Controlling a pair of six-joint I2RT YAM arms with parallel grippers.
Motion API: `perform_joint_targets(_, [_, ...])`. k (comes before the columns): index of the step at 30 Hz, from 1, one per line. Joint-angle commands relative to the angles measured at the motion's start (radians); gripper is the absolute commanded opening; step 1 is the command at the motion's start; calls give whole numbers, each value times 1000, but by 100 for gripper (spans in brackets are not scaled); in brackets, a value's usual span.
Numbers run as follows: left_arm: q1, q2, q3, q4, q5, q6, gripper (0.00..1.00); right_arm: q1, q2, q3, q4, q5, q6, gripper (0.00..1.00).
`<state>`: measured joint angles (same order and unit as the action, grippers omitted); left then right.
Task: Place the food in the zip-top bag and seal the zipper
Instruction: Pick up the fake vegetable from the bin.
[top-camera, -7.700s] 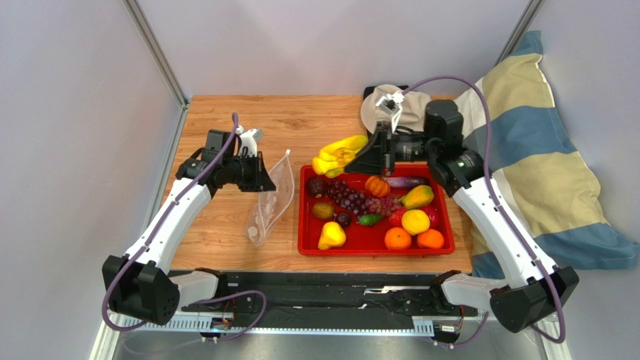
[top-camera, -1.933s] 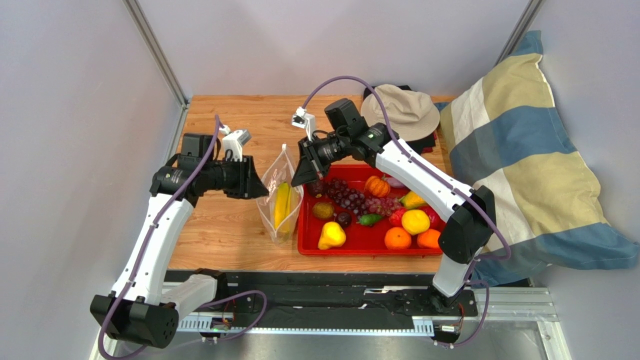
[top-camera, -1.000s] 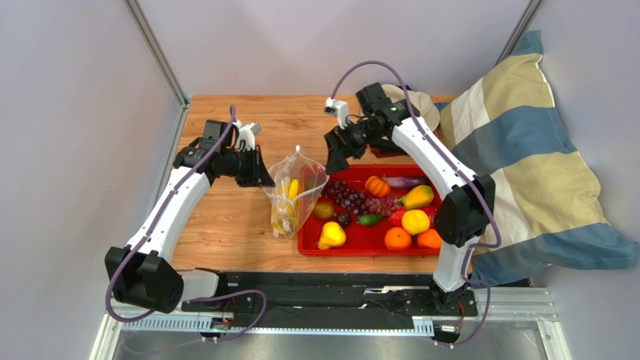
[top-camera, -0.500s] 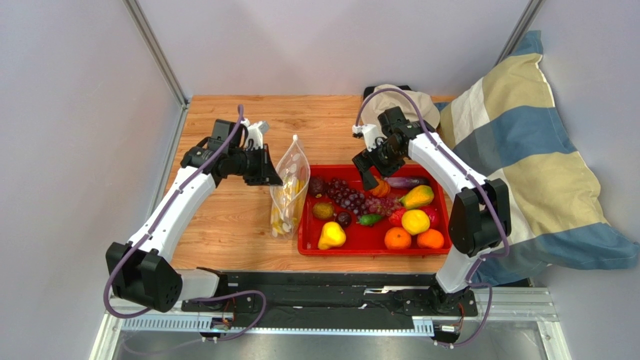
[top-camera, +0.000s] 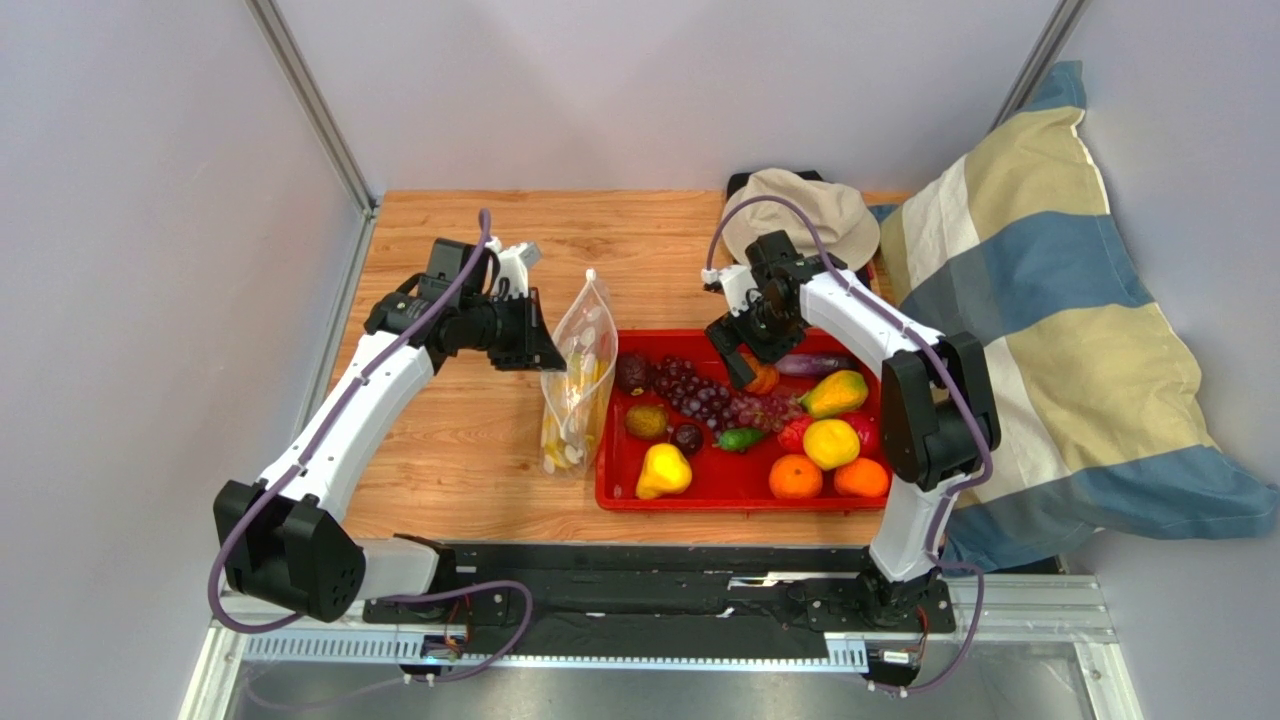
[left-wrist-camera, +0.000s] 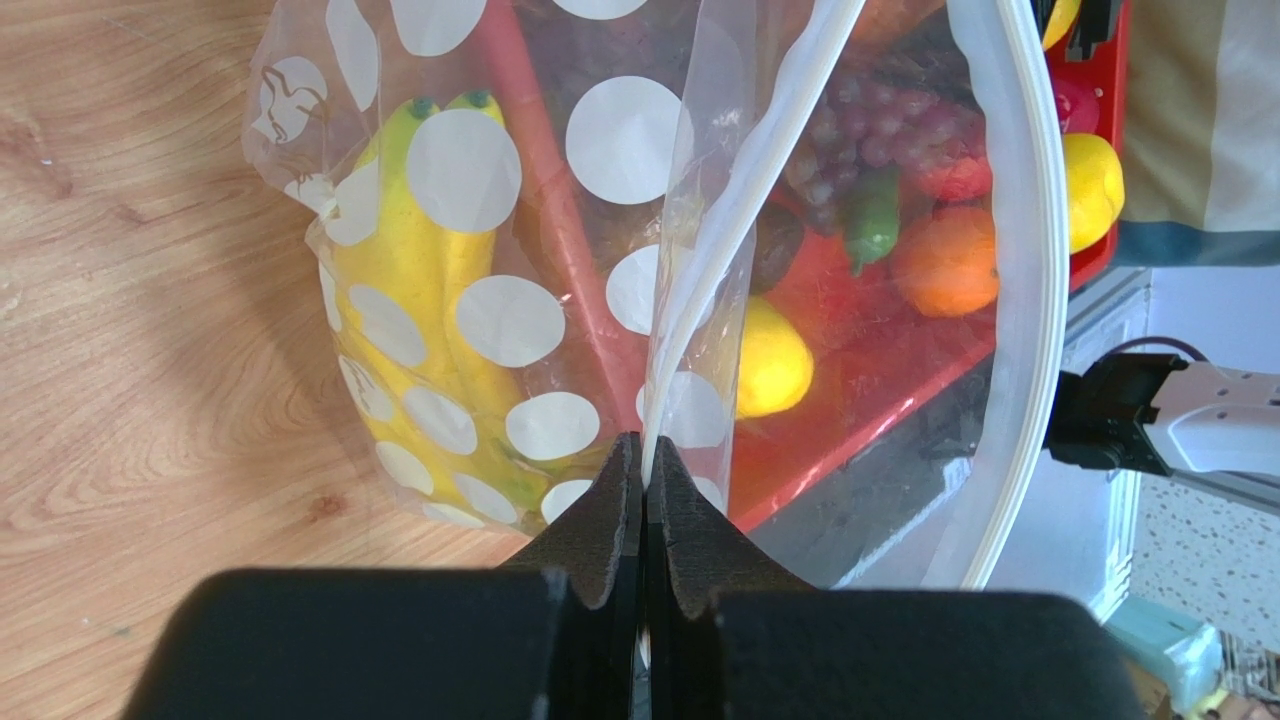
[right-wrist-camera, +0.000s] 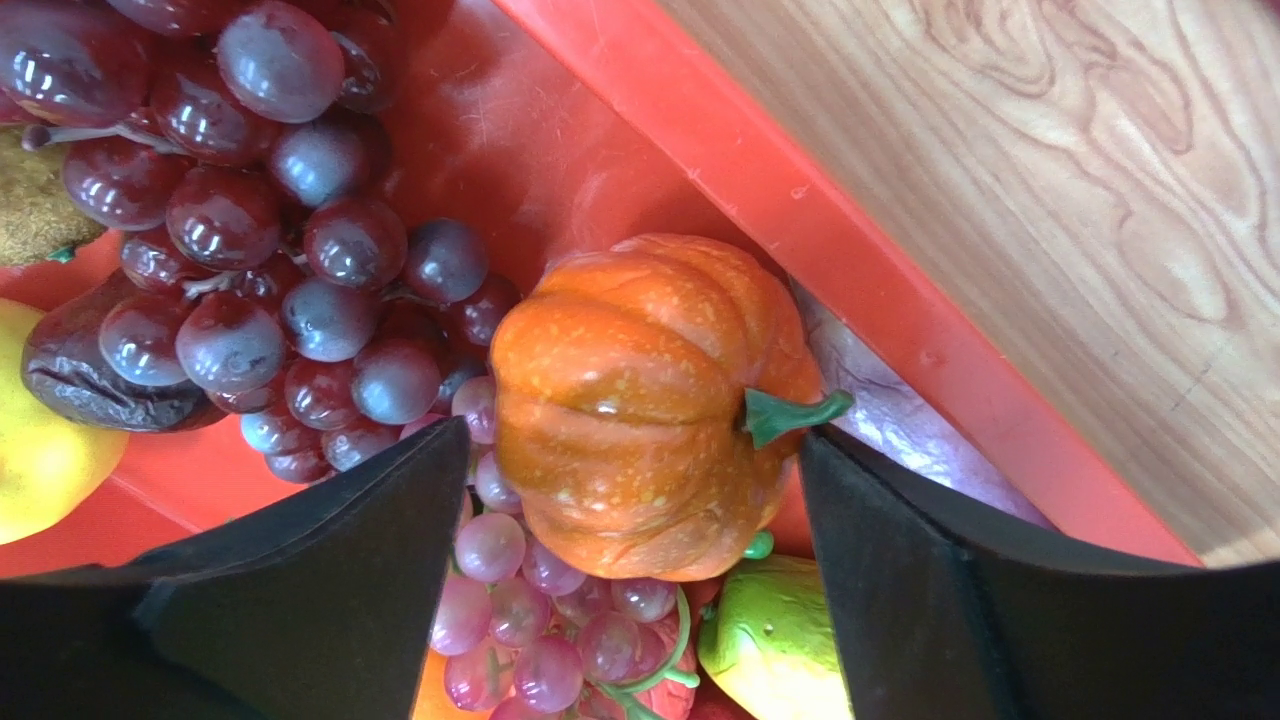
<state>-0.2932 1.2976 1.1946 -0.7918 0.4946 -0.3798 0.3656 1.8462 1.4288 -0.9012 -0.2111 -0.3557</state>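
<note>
Two containers for you to watch. Your left claw (left-wrist-camera: 646, 450) is clamped tight on one lip of the bag (left-wrist-camera: 504, 315), right at the zipper (left-wrist-camera: 751, 195). The bag hangs ahead of the fingertips with its mouth gaping, and the other lip curves away to the right. Just past the tips and to their left lies the banana (left-wrist-camera: 383, 285), the only fruit you can make out inside.

Your right claw (right-wrist-camera: 631, 443) stands wide over the tray (right-wrist-camera: 646, 105), one finger on either side of the pumpkin (right-wrist-camera: 601, 360); whether they touch it, you can't tell. Dark grapes (right-wrist-camera: 286, 195) sit off the left finger, and paler grapes (right-wrist-camera: 526, 615) peek out from under the pumpkin, back toward the wrist. At the front of the tray, nearest you, sit a pear (top-camera: 663, 471) and two oranges (top-camera: 795, 477).
</note>
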Motion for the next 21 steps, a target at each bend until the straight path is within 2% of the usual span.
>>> perform_joint_targets(1, [-6, -20, 8, 23, 1, 10, 0, 6, 7, 10, 25, -1, 3, 79])
perform_joint_targets(2, [-6, -21, 7, 23, 1, 12, 0, 6, 7, 13, 16, -1, 3, 75])
perform_joint_targets(3, [-6, -24, 8, 23, 1, 13, 0, 6, 1, 25, 10, -2, 4, 64])
perform_joint_targets(5, [-6, -29, 7, 23, 2, 15, 0, 4, -13, 48, -14, -7, 17, 58])
perform_joint_targets(6, [-6, -29, 7, 22, 1, 15, 0, 3, -37, 73, -22, -11, 23, 49])
perform_joint_targets(10, [-6, -38, 2, 23, 1, 12, 0, 1, -126, 158, -53, -129, 69, 32])
perform_joint_targets(12, [-6, -43, -3, 25, 1, 10, 0, 3, -160, 199, -58, -215, 115, 29])
perform_joint_targets(13, [-6, -47, -4, 28, -1, 10, 0, 4, -191, 234, -53, -314, 132, 28])
perform_joint_targets(16, [-6, -53, -10, 28, -2, 13, 0, 13, -241, 269, 57, -504, 271, 29])
perform_joint_targets(17, [-6, -54, -12, 26, -4, 13, 0, 21, -280, 263, 179, -528, 320, 29])
perform_joint_targets(18, [-6, -57, -10, 28, -4, 13, 0, 45, -294, 257, 239, -542, 421, 29])
perform_joint_targets(21, [-6, -61, -10, 29, -5, 9, 0, 122, -311, 275, 384, -556, 518, 29])
